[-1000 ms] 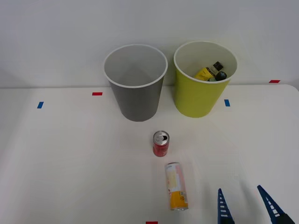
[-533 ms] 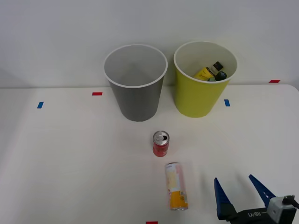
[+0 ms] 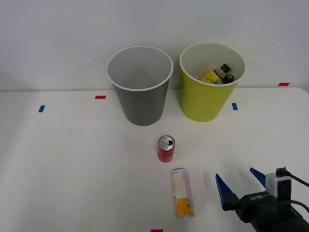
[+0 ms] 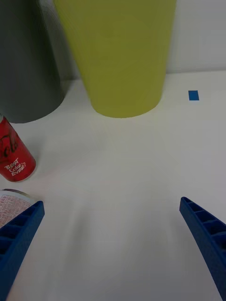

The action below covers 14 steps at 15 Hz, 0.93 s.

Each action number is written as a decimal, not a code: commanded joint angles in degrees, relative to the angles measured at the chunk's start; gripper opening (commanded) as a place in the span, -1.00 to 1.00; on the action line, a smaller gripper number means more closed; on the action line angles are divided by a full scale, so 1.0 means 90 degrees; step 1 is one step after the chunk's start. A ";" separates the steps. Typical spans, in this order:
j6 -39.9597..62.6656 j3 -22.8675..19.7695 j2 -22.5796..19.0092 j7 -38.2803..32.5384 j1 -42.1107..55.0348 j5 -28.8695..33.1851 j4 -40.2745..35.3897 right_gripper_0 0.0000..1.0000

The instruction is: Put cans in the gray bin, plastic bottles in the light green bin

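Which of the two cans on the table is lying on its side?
The tall slim white-pink can with the orange end lies flat, nearer the right gripper. The shorter red can stands upright.

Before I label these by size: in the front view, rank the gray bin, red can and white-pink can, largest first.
1. gray bin
2. white-pink can, lying down and nearer the camera, so its lead is unsure
3. red can, upright

Black script runs up the side of the red can (image 4: 14,157), and under it you can make out "BEST COKE EVER?" in small white capitals. There's tiny red print on the slim white-pink can (image 4: 12,203) too, but it's too small to read.
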 commanded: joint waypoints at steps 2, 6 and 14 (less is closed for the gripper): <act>0.2515 -0.0302 0.0415 -0.0305 -0.0535 0.0215 -0.0993 1.00; 0.3931 -0.0097 0.0454 -0.0940 -0.0984 0.0908 -0.1364 1.00; 0.6919 0.1534 0.0474 -0.2180 -0.2136 0.2978 -0.1814 1.00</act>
